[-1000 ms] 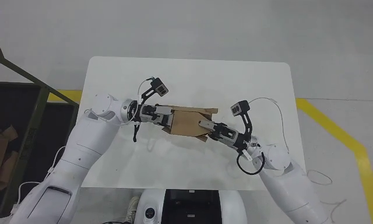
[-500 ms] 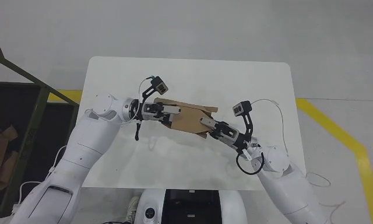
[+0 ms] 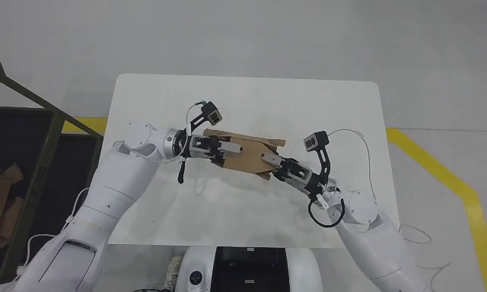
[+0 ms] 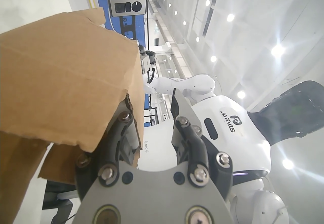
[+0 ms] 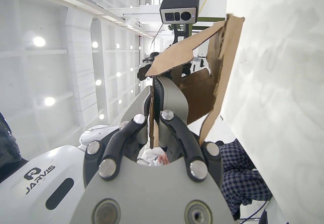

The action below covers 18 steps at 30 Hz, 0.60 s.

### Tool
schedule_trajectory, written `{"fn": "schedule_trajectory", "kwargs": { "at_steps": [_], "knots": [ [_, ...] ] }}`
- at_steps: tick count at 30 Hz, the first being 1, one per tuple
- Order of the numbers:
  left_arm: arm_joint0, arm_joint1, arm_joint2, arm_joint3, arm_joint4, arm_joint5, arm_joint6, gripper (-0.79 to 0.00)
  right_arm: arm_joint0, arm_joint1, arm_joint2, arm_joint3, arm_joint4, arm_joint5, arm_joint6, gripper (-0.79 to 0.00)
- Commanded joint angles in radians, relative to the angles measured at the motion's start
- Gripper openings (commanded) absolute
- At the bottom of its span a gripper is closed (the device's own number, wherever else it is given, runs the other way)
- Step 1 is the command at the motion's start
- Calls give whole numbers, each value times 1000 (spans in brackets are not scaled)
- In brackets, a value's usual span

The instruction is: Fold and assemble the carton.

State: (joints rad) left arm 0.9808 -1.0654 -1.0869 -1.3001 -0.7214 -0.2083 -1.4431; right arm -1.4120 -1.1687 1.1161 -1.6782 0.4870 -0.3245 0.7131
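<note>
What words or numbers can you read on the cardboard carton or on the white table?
On the carton: none. Every side that shows is plain brown cardboard, with no words, numbers or signs.
On the table: none. Its top is bare white, with no print.
</note>
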Motion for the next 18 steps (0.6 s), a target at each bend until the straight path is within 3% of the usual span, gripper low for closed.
{"fn": "schedule_trajectory", "kwargs": {
  "at_steps": [1,6,10,11,12,13,14,18],
  "knots": [
    [0,0,1,-1,4,2,-1,-566,-1,0,1,0,1,-2,-3,-785],
    [-1,-1,1,-2,13,3,-3,-773,-2,-1,3,0,3,-2,-3,-785],
    [0,-1,0,-3,14,4,-4,-785,-2,-2,4,0,3,0,-4,-785],
    [0,-1,0,-4,15,3,-4,-785,-3,-2,4,0,2,0,-4,-690],
    [0,-1,-1,-3,16,2,-3,-785,-3,-2,4,-1,4,0,-4,-449],
    [1,-1,-1,-3,18,1,-2,-785,-3,-2,5,-1,5,0,-6,-31],
    [1,0,-2,-3,24,0,-1,-785,-3,-3,6,-3,7,0,-9,0],
    [4,0,-5,-4,30,-1,-1,-785,-5,-4,13,-8,16,-6,-19,0]
  ]
}}
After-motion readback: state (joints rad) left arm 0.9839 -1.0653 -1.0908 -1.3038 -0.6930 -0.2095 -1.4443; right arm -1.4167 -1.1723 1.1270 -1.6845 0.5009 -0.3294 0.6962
